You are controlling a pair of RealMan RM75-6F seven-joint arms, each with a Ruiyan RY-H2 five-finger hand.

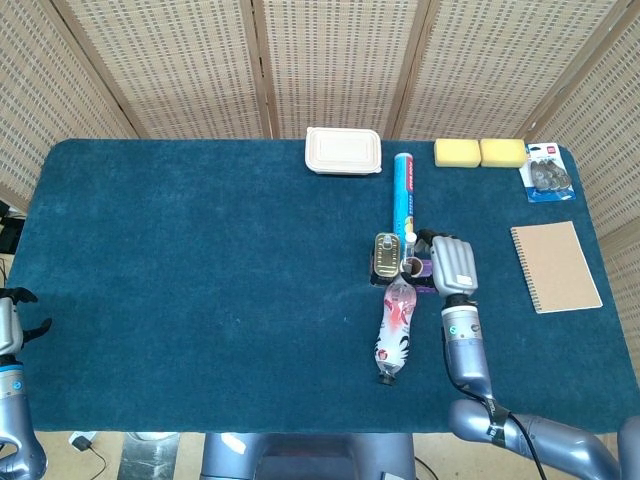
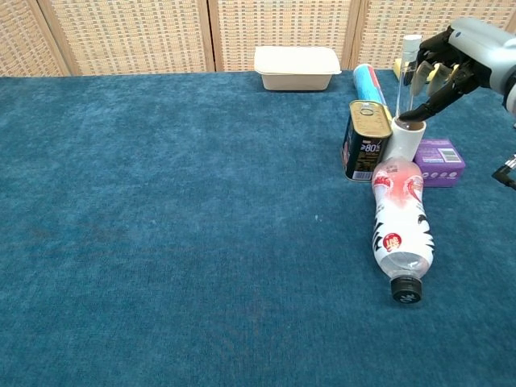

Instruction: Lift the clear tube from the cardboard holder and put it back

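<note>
From the head view, the counter point(image 1: 200, 290) wears a deep blue, napped cloth. The right hand point(image 1: 450, 263), grey and ribbed along its back, sits beside a tight cluster: a flat-topped metal tin point(image 1: 387, 253), the cardboard holder point(image 1: 411, 266) seen as a small round mouth, and a purple box point(image 1: 424, 268) mostly hidden under the fingers. The clear tube point(image 1: 410, 240) shows only as a white cap above the holder. A plastic bottle point(image 1: 396, 330) with a red-and-white label lies on its side below them, and a long blue cylinder point(image 1: 404, 192) lies above. Further back rest a pale lidded tray point(image 1: 343, 150), two yellow sponges point(image 1: 480, 152), a blister pack point(image 1: 546, 173) and a spiral-bound brown notebook point(image 1: 556, 265). The left hand point(image 1: 10, 325) hangs off the counter's near left edge, fingers apart, holding nothing.

From the chest view, the clear tube point(image 2: 407, 74) stands upright, thin and glassy, its lower end at the rim of the white cardboard holder point(image 2: 405, 139). The right hand point(image 2: 451, 58) grips the tube near its upper part with dark curled fingers point(image 2: 425, 72). The tin point(image 2: 367, 139) touches the holder's left side.
</note>
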